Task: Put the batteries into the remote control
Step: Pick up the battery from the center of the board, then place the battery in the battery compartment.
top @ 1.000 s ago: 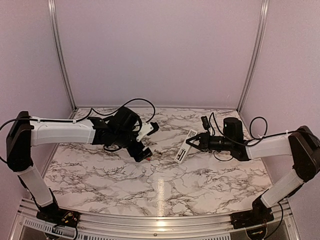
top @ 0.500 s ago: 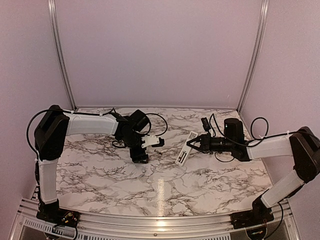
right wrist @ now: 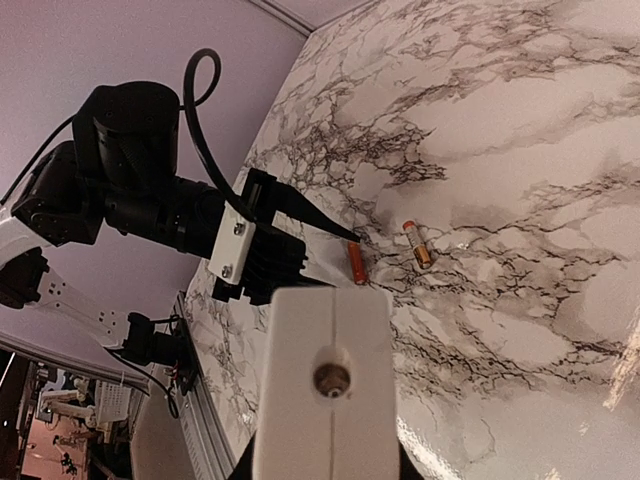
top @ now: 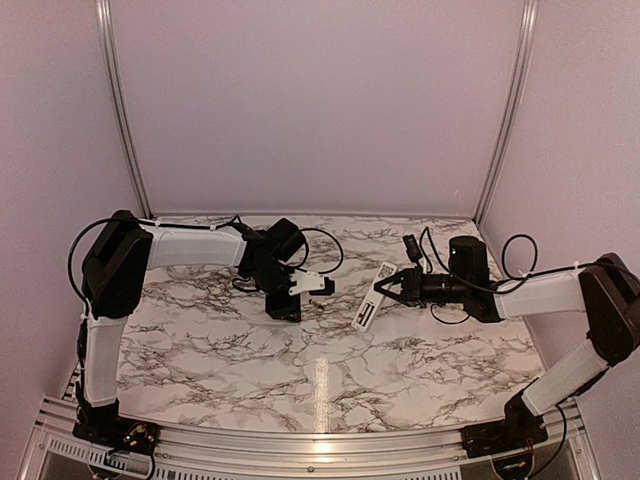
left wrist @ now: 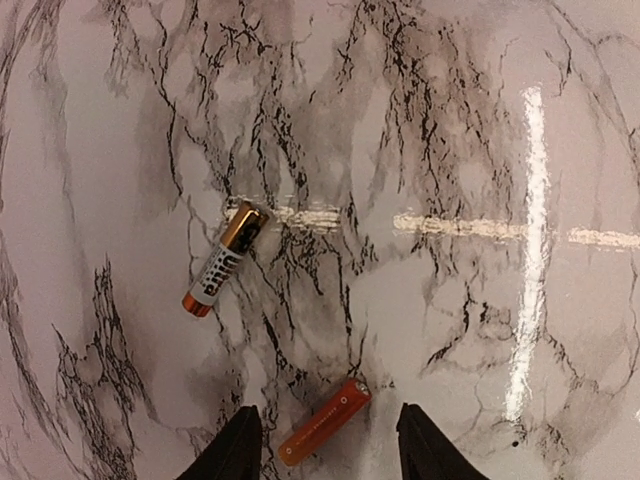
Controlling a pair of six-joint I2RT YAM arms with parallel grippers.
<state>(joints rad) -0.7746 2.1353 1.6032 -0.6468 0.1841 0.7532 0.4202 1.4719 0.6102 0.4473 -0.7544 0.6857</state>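
Gripping the remote (top: 370, 300) near its upper end, the right gripper (top: 386, 288) sits just right of centre in the top view, jaws closed on the white bar, which slants down to the left. Whether its lower end touches the table (top: 200, 350) cannot be told. Its battery bay shows in the top view, but what it holds cannot be told. The right wrist view gives only a white face with a small round metal part, filling the lower centre and hiding the right fingers almost entirely.

In the left wrist view the orange battery (left wrist: 325, 422) lies slanted on the marble at the bottom centre, between the two fingers (left wrist: 238, 450) of the left gripper (left wrist: 328, 428), which is open with a tip on each side. The dark battery (left wrist: 224, 260), gold at one end and orange at the other, lies apart at the left centre, also outside the remote. Only the fingertips show, cut off by the bottom edge. In the top view both cells are too small to make out beside the left gripper
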